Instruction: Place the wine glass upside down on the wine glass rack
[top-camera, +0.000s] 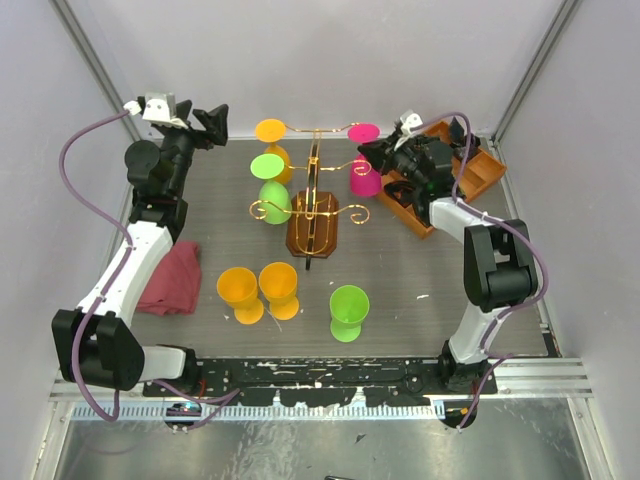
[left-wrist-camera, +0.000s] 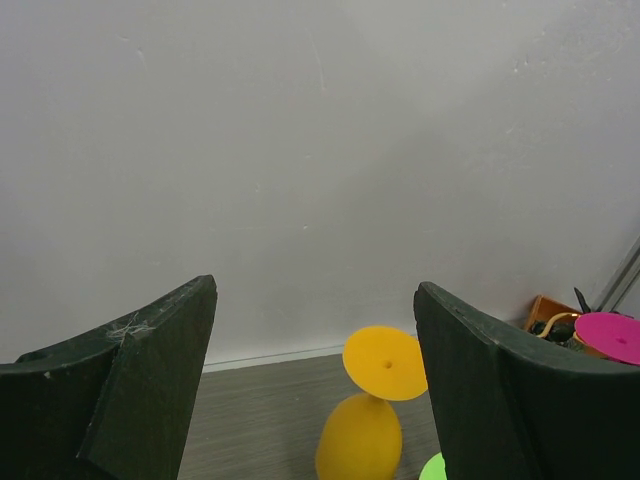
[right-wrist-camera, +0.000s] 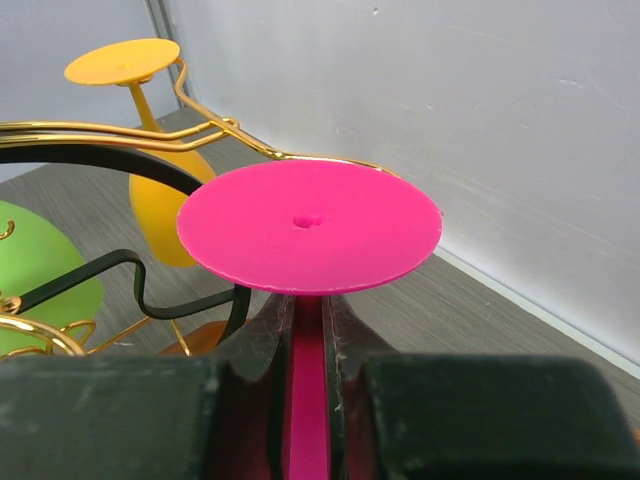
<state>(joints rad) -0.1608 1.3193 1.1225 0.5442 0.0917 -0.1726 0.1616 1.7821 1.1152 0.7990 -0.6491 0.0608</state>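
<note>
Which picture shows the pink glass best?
Right wrist: the pink glass fills it, foot and stem, right end effector gripping the stem. Top view shows it small, far away; left wrist catches only its foot.

Six wine glasses counted, though overlap on the wine glass rack (top-camera: 313, 225) leaves that slightly unsure. Three orange: hanging orange glass (top-camera: 272, 132), left of the right hand (top-camera: 376, 163); standing orange glass (top-camera: 240, 290); second standing orange glass (top-camera: 279, 287). Two green: hanging green glass (top-camera: 274, 200), standing green glass (top-camera: 349, 310). One pink glass (top-camera: 364, 180), in that hand. One rack, one orange tray (top-camera: 488, 172), one red cloth (top-camera: 170, 280).
</note>
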